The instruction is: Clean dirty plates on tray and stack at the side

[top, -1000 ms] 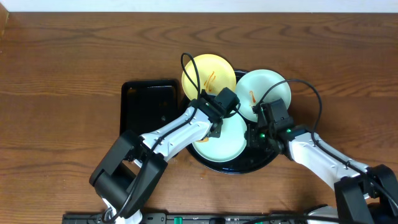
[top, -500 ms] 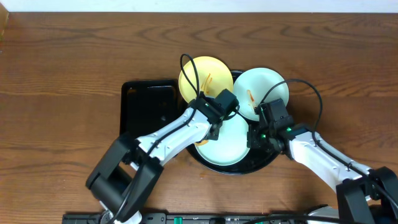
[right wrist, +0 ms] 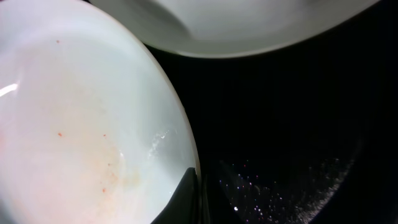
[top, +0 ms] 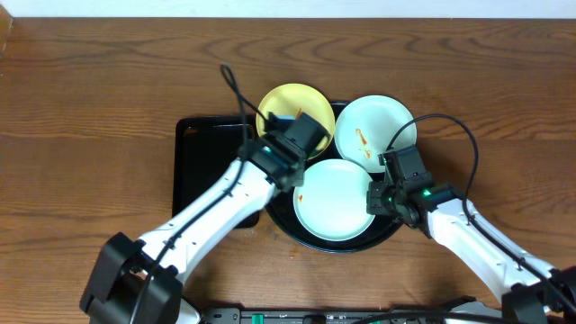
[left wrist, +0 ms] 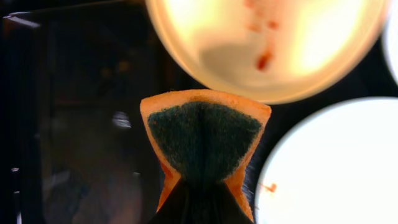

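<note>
Spreading across the whole overhead view is a dark wooden table (top: pixel 90 108), with a pale strip along the top edge. At centre sits the round black tray (top: pixel 389 234), and a smaller rectangular tray (top: pixel 207 153) touches its left side. Three plates lie on the round tray: a pale yellow plate (top: pixel 286 101) at upper left, an upper mint plate (top: pixel 376 130) streaked with orange, and a lower mint plate (top: pixel 333 202) with faint specks. The left arm covers the yellow plate's lower edge, and the plates hide most of the tray floor. The left gripper (left wrist: pixel 198 198) is clamped on an orange sponge (left wrist: pixel 204 140), dark scouring face showing, just below the yellow plate. The right gripper (top: pixel 378 198) sits at the lower mint plate's right rim. Only one fingertip (right wrist: pixel 186 196) shows against the black, but its jaws are shut.
</note>
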Robot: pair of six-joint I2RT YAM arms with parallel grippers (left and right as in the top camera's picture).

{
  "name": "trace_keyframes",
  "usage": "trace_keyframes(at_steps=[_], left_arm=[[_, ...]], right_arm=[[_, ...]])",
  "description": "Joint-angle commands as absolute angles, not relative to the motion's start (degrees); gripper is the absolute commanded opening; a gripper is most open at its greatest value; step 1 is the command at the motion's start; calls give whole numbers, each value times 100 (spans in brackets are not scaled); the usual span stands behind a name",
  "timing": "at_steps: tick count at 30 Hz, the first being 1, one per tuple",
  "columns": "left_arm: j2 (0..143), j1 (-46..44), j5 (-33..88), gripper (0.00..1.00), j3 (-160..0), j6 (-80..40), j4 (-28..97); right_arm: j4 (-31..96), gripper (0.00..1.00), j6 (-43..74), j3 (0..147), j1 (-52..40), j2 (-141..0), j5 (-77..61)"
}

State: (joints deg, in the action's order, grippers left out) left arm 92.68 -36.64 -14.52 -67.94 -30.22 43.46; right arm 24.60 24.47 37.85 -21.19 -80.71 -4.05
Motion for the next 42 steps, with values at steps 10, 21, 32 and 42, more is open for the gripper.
trace_keyframes(at_steps=[10, 21, 32, 42], left_arm=[[9214, -2578, -1586, 9, -6836, -3114, 4394], [9216, -2502, -1597, 12, -6836, -3111, 4390], [9244, -1938, -1592, 8, -6836, -3111, 4390], [9249, -1667, -1586, 8, -6836, -3114, 4375]], right_arm=[[3704, 1, 1811, 4296, -2064, -7500, 274], [4943, 1, 1275, 5780, -2067, -7500, 777], [4987, 1, 1061, 5940, -2259, -7498, 1625], [4866, 1, 401, 6420, -3148, -7498, 3256]])
